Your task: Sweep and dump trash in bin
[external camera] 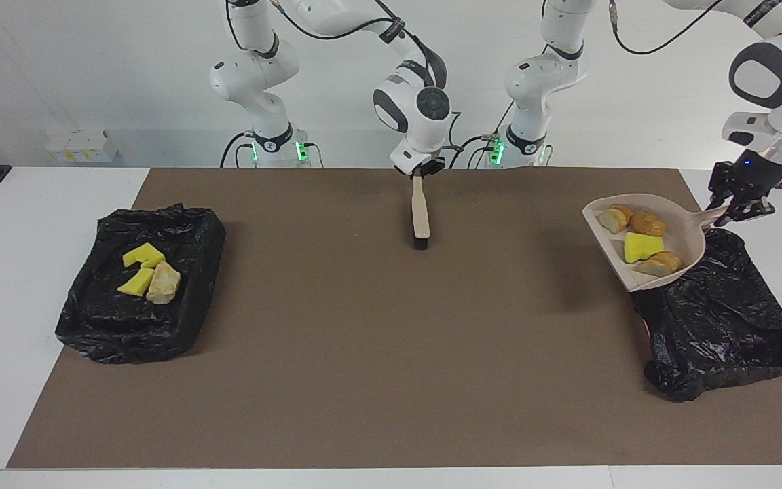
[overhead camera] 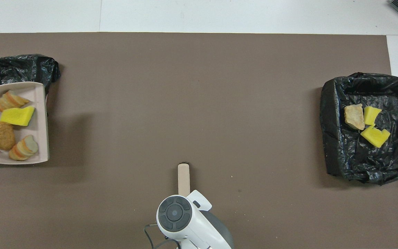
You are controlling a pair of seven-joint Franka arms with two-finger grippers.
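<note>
Here, dustpan (external camera: 642,244) is carried level over lined bin (external camera: 723,319) at left arm's end, so four trash lumps (external camera: 639,246) stay aboard; handle is pinched by left gripper (external camera: 737,204) fingers. Brush (external camera: 420,210) is held low, clamped by right gripper (external camera: 419,170), parked mid-surface. Three lumps (external camera: 146,275) are seen in other bin (external camera: 126,326).

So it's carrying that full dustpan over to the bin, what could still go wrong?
1. The left fingers hold the dustpan only by its handle tip; it might twist or slip.
2. The four loose trash pieces sit near the pan's open edge, which hangs partly outside the bin, so they could spill onto the table.
</note>
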